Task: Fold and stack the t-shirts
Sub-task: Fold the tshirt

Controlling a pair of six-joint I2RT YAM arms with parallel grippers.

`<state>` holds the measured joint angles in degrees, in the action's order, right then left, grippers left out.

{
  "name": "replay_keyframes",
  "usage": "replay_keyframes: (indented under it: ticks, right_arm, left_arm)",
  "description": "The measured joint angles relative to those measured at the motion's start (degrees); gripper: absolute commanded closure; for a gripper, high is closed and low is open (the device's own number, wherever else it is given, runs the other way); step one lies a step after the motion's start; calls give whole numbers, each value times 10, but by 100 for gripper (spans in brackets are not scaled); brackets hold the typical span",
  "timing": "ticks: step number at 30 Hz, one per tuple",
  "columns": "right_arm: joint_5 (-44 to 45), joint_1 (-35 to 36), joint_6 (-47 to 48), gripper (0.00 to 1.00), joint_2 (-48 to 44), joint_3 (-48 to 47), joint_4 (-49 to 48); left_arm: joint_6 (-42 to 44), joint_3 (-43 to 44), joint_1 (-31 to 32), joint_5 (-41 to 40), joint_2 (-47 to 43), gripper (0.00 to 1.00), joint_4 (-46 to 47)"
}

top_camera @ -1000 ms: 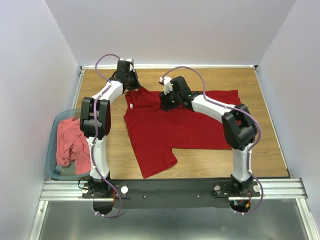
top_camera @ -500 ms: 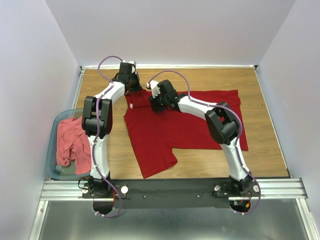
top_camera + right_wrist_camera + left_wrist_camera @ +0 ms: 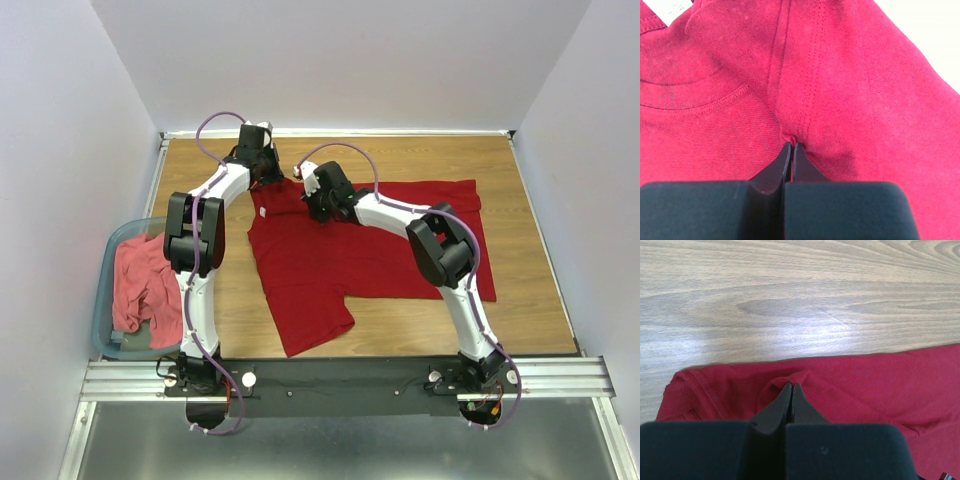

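On the table (image 3: 420, 150), the crimson t-shirt (image 3: 330, 260) is laid open, its first fold being set up; a joint lift of the far edge nearward seems called for. The left tub (image 3: 100, 300) is filled by the coral-pink t-shirt (image 3: 140, 285). Far-edge cloth is pinched tight by the left gripper (image 3: 791, 387) and the right gripper (image 3: 791, 146).

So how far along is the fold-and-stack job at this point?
Done: nothing folded or stacked; the red t-shirt lies spread open on the table. In hand: the left fingers and right fingers are both shut, pinching cloth near its far edge, the right pair just beside the collar. To do: every fold on it, then the pink t-shirt crumpled in the tub.
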<state>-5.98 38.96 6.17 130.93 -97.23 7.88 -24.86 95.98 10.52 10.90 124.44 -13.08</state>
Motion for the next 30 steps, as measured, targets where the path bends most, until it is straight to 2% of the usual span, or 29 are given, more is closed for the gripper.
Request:
replay_keyframes:
  ticks: [5, 11, 17, 18, 26, 30]
  right_arm:
    - [2, 0, -3, 100, -11, 11, 0]
    - [1, 0, -17, 100, -71, 62, -1]
    - [-7, 0, -23, 99, -146, 135, -6]
    - [-10, 0, -23, 99, -153, 145, -5]
    - [-35, 0, -22, 99, -164, 208, -5]
    - [-42, 0, -16, 99, -175, 231, -3]
  left_arm:
    - [2, 0, 0, 0, -2, 100, -4]
    - [2, -27, 0, 0, -38, 100, -20]
    - [-13, -137, 1, 9, -141, 100, -10]
    - [-16, -177, 1, 12, -171, 100, -2]
    - [-44, -344, 13, 16, -317, 100, 10]
    - [-57, -403, 19, 18, -347, 100, 23]
